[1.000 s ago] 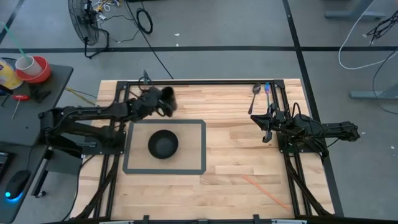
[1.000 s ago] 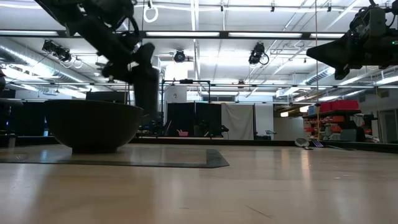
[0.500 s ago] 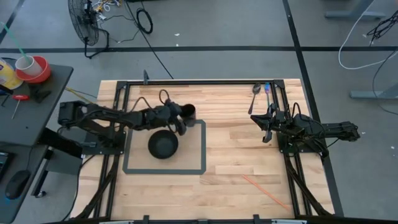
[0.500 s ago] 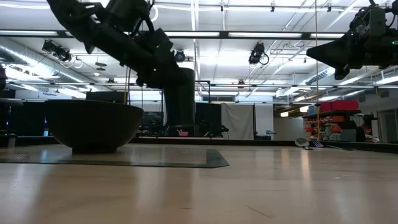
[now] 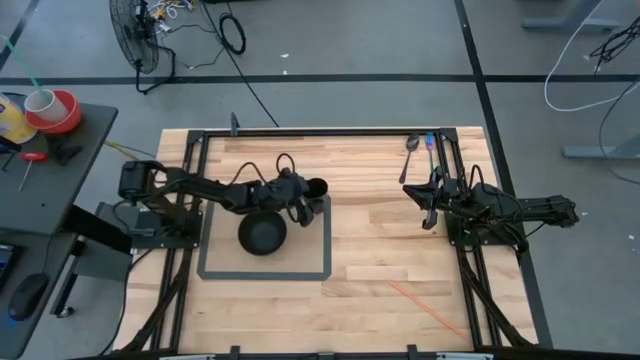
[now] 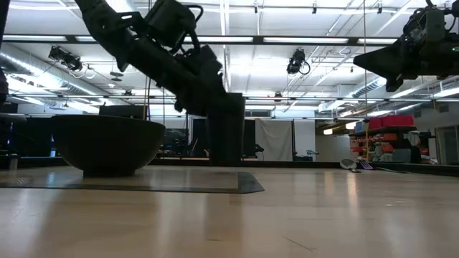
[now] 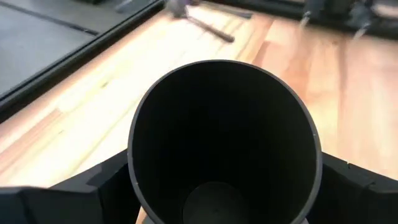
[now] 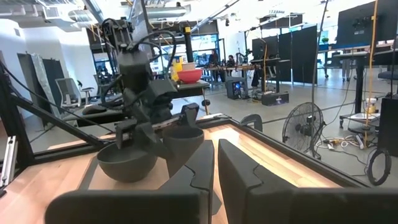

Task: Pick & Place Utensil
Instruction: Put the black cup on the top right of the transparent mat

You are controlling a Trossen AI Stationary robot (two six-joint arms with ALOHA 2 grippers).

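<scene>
My left gripper [image 5: 305,196] holds a black cup [image 5: 314,187] over the far right corner of the grey mat [image 5: 318,262], just right of the black bowl [image 5: 262,233] that rests on the mat. In the low view the cup [image 6: 228,129] stands upright with its base down near the mat; I cannot tell whether it touches. A spoon [image 5: 409,150] and a blue-handled utensil [image 5: 430,143] lie at the table's far right edge. My right gripper [image 5: 428,212] hovers shut near them, touching nothing. My left gripper pinches the cup's side wall [image 7: 140,186] between its two fingers [image 7: 93,186], one on each side of the round body. The fingers come from the table's left, slanting down. The cup stays upright, its open mouth [image 7: 224,124] facing up toward the wrist camera.
A thin orange stick [image 5: 425,305] lies near the table's near right corner. Black frame rails [image 5: 320,131] run along the far edge and both sides. Bare wood stretches between the mat and my right arm.
My left gripper has carried the cup from near the table's far left area toward the right, past the far side of the bowl, and downward to the mat's far right corner. The cup stayed upright in the hold. My right arm kept still.
</scene>
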